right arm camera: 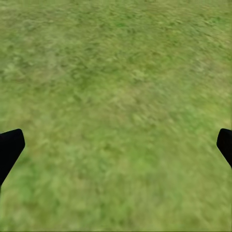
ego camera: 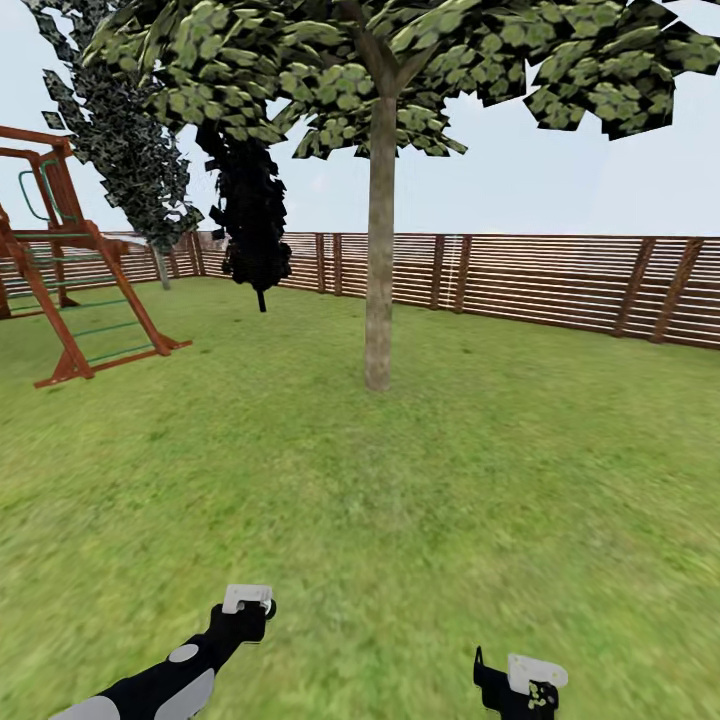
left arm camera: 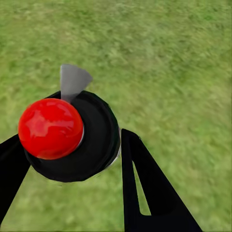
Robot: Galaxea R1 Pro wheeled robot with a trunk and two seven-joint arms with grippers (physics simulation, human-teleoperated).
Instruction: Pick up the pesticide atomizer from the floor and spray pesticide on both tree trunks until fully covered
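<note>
The left gripper point(left arm camera: 72, 159) is clamped on the pesticide atomizer point(left arm camera: 72, 135), right gripper point(right arm camera: 116, 147) fingers apart, both short of the tree trunk point(ego camera: 380, 250).

I see the pesticide atomizer point(left arm camera: 67, 140), black-bodied with a red round cap and grey nozzle, between my left pincer's point(left arm camera: 72, 159) fingers. One tree point(ego camera: 380, 80) stands ahead, trunk point(ego camera: 379, 250) upright on the lawn point(ego camera: 450, 500).

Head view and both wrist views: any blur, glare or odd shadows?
Head view: grass smears near the bottom edge; the tree trunk stays sharp and casts no clear shadow. Left wrist view: soft highlight on the atomizer's red cap, grass blurred. Right wrist view: evenly lit, blurred grass.
</note>
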